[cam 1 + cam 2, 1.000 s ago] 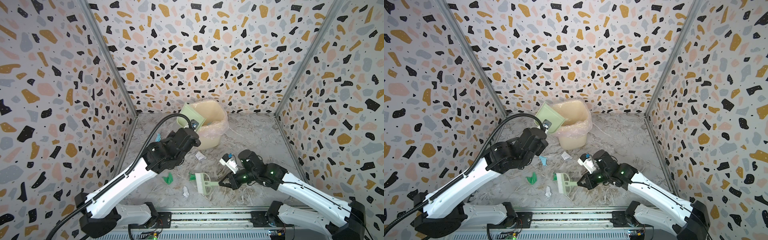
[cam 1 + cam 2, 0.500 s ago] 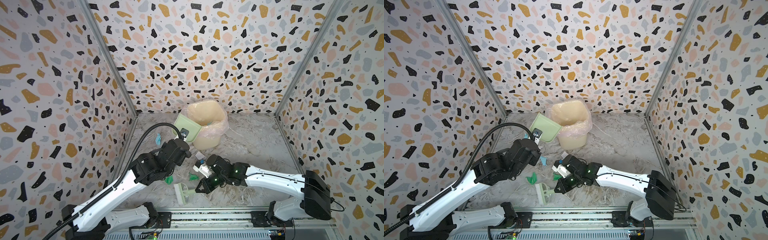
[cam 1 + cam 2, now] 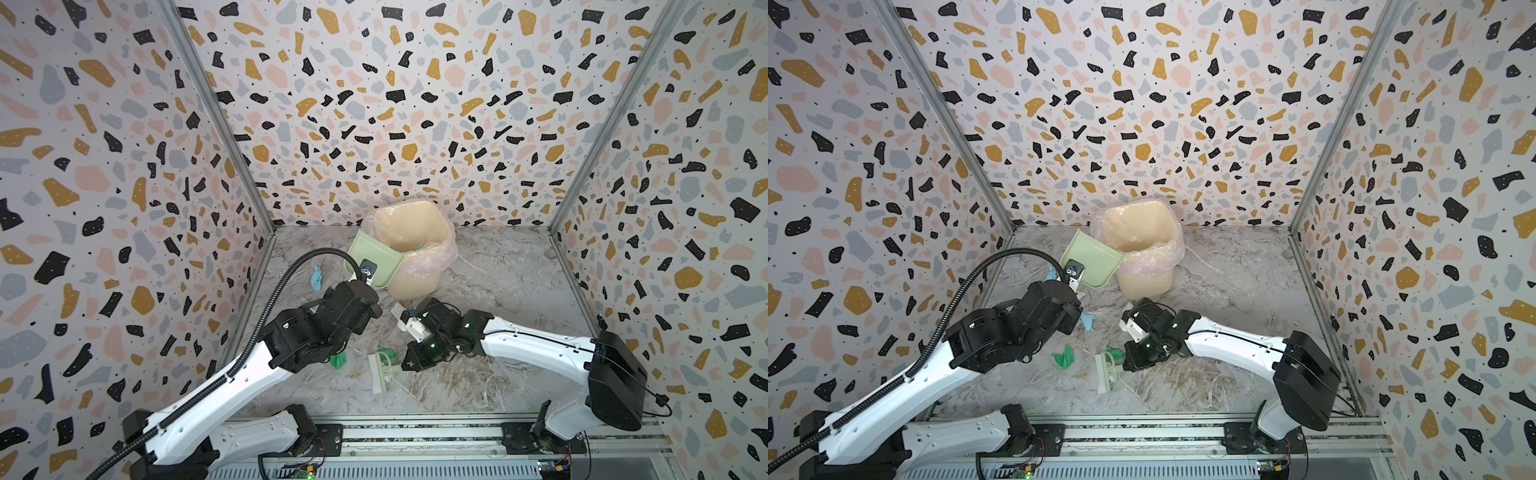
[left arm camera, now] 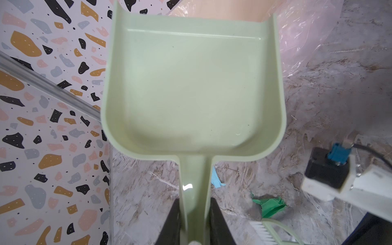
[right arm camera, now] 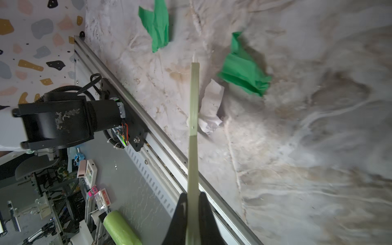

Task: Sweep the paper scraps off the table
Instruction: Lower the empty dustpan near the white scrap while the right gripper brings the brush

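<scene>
Near the counter [image 3: 498, 282] front edge, green and white scraps [image 5: 244, 72] lie just beside the brush [image 3: 380, 374], its handle clamped in the closed right hand [image 5: 192, 203]. Left hand [image 4: 194, 212] grips the dustpan [image 4: 191, 84] handle; pan held at the bin [image 3: 415, 286] rim.

A pale green dustpan [image 3: 376, 257] [image 3: 1092, 259] [image 4: 191, 84] tilts, front edge over the rim of a beige bin [image 3: 415, 286] [image 3: 1144, 286]. The bin has a clear bag and stands near the back wall [image 3: 374, 104]. 1 pale green brush [image 3: 384, 372] [image 3: 1108, 372] [image 5: 193, 106] sits nearer the front rail [image 3: 415, 432], white bristles leftward.
</scene>
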### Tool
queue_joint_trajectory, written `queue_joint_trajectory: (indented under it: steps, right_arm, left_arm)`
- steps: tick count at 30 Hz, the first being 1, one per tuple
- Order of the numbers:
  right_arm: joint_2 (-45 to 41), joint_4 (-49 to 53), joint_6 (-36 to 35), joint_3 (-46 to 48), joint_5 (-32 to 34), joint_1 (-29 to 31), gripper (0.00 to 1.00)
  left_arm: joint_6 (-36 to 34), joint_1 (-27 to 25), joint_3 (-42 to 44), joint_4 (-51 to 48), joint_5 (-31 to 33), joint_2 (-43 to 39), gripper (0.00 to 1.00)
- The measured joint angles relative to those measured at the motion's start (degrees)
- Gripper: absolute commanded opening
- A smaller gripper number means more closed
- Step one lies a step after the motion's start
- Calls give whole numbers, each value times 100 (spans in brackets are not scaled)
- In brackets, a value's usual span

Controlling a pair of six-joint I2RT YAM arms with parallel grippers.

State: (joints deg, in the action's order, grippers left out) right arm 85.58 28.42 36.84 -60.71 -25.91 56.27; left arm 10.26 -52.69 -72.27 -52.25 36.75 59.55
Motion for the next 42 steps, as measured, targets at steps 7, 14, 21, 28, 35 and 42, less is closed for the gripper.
queue_joint_trajectory:
  steps: [7,14,21,28,35,42]
  right_arm:
    - [-730,901,-396,234,260,-682,0]
    - [-752,964,-398,-74,105,-527,0]
    - [105,31,-262,-616,-238,-369,0]
    - [896,-343,-229,-636,-299,-651,0]
    - [175,74,-621,11,-304,-1427,0]
    - [-645,966,-1241,645,-240,-2048,0]
  left_arm:
    - [44,0,92,9,-105,0,0]
    - [136,0,146,63,-256,31,0]
    - [164,0,153,96,-372,68,0]
    - [269,0,153,85,-426,57,0]
    - [350,0,378,87,-758,37,0]
    - [551,-234,640,92,-1145,105,0]
